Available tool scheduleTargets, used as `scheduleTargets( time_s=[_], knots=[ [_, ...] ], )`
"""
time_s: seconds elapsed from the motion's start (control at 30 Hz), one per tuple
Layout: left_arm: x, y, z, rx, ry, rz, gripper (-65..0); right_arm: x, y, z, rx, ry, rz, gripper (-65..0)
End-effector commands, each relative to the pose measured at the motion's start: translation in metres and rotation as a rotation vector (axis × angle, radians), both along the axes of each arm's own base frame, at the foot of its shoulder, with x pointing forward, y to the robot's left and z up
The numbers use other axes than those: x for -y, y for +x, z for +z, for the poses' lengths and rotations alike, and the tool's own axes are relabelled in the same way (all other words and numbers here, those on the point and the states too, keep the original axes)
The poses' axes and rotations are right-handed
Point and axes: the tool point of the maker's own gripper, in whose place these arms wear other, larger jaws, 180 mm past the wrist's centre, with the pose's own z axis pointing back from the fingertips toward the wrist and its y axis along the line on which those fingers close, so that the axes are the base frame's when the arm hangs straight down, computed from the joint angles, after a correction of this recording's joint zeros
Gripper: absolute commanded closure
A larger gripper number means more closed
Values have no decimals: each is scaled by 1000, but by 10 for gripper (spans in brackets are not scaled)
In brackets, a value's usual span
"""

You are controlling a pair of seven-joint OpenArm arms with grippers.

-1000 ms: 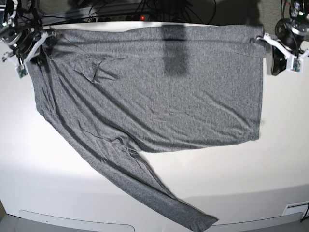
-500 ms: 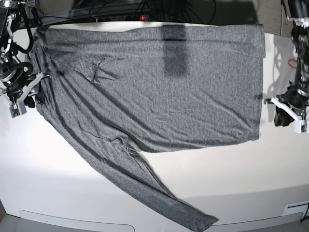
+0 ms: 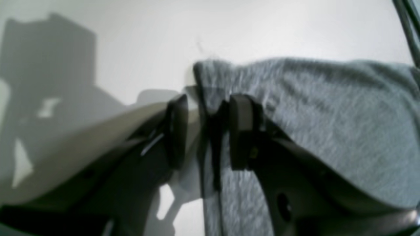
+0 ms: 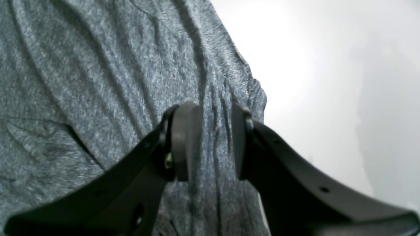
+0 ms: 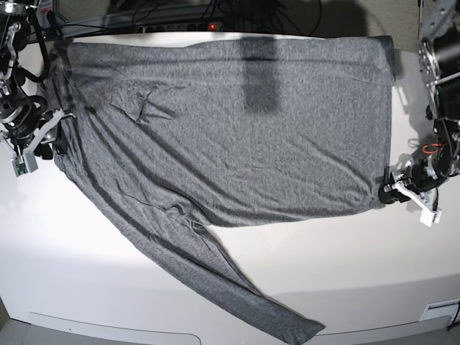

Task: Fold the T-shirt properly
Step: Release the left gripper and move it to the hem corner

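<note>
Two grasps are being set up. Base view: T-shirt [image 5: 230, 129] spread on the counter [image 5: 323, 266]; its edges want pinching and lifting next. Left wrist view: left end effector [image 3: 208, 131], parted, straddles a corner at 12 o'clock. Right wrist view: right end effector [image 4: 210, 141], parted, straddles a ridge.

Black claw [image 4: 210, 141] fingers with holes — white bracket [image 5: 424, 208], red wiring.
</note>
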Motion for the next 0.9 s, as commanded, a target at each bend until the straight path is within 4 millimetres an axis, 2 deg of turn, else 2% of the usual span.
scheduleTargets(
  time_s=[0.0,0.1,0.27,0.47,0.57,0.73,0.8,0.87],
  knots=[
    [-7,12,13,33,-1,13,-209,3,8,16,48,-13,10,-201],
    [-8,15,10,35,0,26,-209,3,8,15,48,-13,9,-201],
    [-1,7,-3,-16,44,-22,-209,3,8,16,49,-13,10,-201],
    [38,-1,-18,-80,-5,-86,-209,3,8,16,49,-13,10,-201],
    [48,-3,-22,-93,-7,-105,-209,3,8,16,49,-13,10,-201],
    [36,-6,-22,-107,18,-103,-197,3,8,16,49,-13,10,-201],
    [28,-7,-21,-107,29,-95,-155,3,8,16,49,-12,10,-201],
    [21,-6,-18,-101,35,-84,-83,2,8,16,51,-7,10,-201]
  ],
)
